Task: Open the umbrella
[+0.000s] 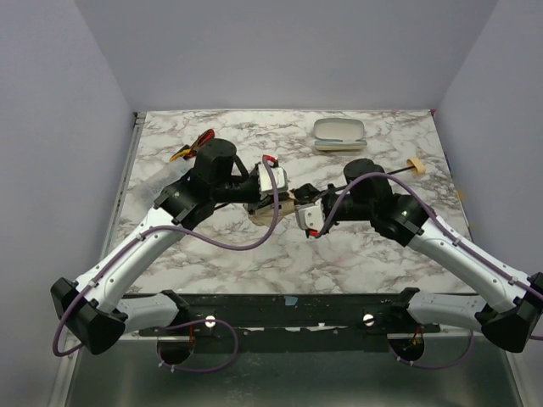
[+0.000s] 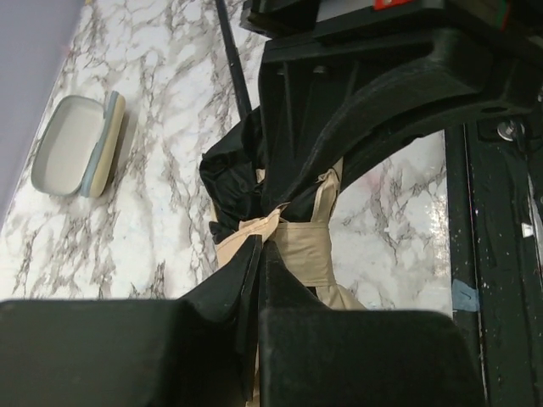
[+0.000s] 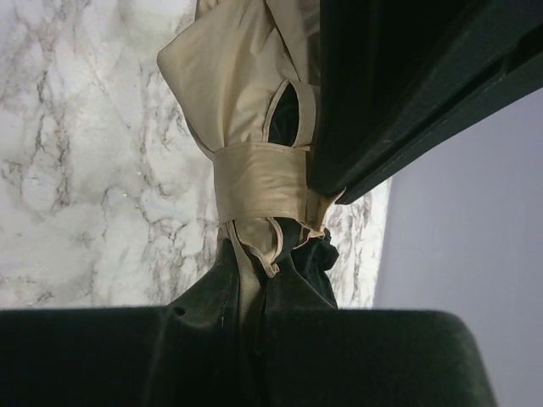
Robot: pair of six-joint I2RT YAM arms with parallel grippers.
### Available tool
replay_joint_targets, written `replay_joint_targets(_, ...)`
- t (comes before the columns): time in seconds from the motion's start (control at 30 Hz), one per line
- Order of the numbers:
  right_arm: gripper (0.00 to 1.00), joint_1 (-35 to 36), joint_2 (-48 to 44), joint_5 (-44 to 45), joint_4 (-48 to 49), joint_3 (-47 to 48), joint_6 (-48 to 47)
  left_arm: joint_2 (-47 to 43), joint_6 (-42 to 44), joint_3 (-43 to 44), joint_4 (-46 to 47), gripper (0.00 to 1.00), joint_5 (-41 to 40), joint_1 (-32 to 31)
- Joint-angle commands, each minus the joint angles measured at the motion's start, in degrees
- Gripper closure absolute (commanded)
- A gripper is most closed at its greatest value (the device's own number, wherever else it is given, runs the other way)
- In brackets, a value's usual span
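Note:
The folded beige umbrella [image 1: 287, 203] is held up above the table between both grippers, its thin black shaft [image 1: 395, 172] running right to the small beige handle knob [image 1: 415, 165]. A beige strap [image 2: 307, 248] wraps the bundle, with black fabric [image 2: 233, 174] bunched beyond it. My left gripper [image 2: 260, 242] is shut, pinching a beige strip of the strap's end. From the opposite side my right gripper [image 3: 254, 287] is shut on a fold of the umbrella's beige fabric just below the strap [image 3: 259, 182]. The canopy [image 3: 233, 85] stays folded.
Red-and-yellow pliers [image 1: 193, 146] lie at the back left behind the left arm. A white lidded case [image 1: 339, 133] sits at the back centre, also in the left wrist view as the case [image 2: 76, 144]. The table's right edge [image 1: 450, 178] is close to the handle knob.

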Motion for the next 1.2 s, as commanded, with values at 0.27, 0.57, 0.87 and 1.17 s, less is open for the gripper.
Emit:
replay_joint_targets(0.27,1.00,1.3,-4.7,-4.0,3.2,-1.2,-4.9,6.4,-9.6,5.0,3.5,1.00,-20.9,4.4)
replay_joint_targets(0.57,1.00,1.3,-2.0,7.6,12.0,0.9,14.8,6.9,-14.5,7.0,-0.2,0.55,-5.1,9.6)
replay_joint_targets(0.87,1.00,-4.6,1.0,13.6,16.8,2.9,44.3,2.3,-29.6,2.0,15.5,0.02,-0.3,23.6)
replay_joint_targets(1.17,1.00,-16.9,8.2,-3.3,14.5,8.9,73.1,-3.4,-5.5,-4.6,17.5,0.02,16.7,24.9)
